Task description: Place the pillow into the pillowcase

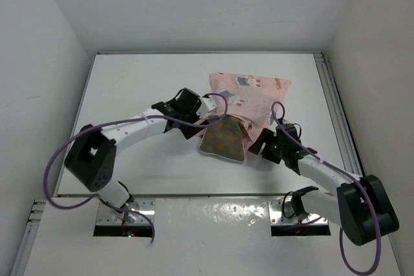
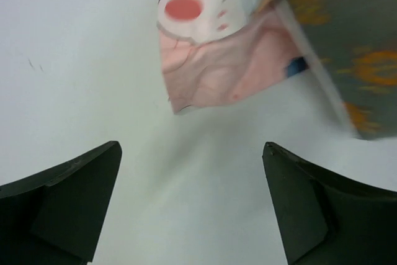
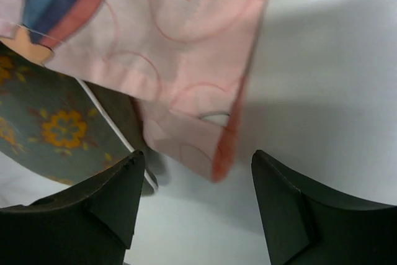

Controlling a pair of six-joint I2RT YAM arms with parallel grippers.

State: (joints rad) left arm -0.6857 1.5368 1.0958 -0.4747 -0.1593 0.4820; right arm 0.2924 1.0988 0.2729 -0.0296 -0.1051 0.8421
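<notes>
Gap wide btwn L fingers (image 2: 68,197), same R fingers (image 3: 80,215); nothing held.

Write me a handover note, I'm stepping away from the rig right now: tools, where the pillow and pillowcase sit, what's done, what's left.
Left tool: open, empty, over bare table by the near left corner of the pillowcase.
Right tool: open, empty, at the pillowcase's near right corner.
Pillow: far end tucked under the pillowcase's near edge, most of it showing. Whether it sits inside the opening is unclear.
Done: at most a partial insertion.
Left: grip the pillowcase and work the rest of the pillow in.
</notes>
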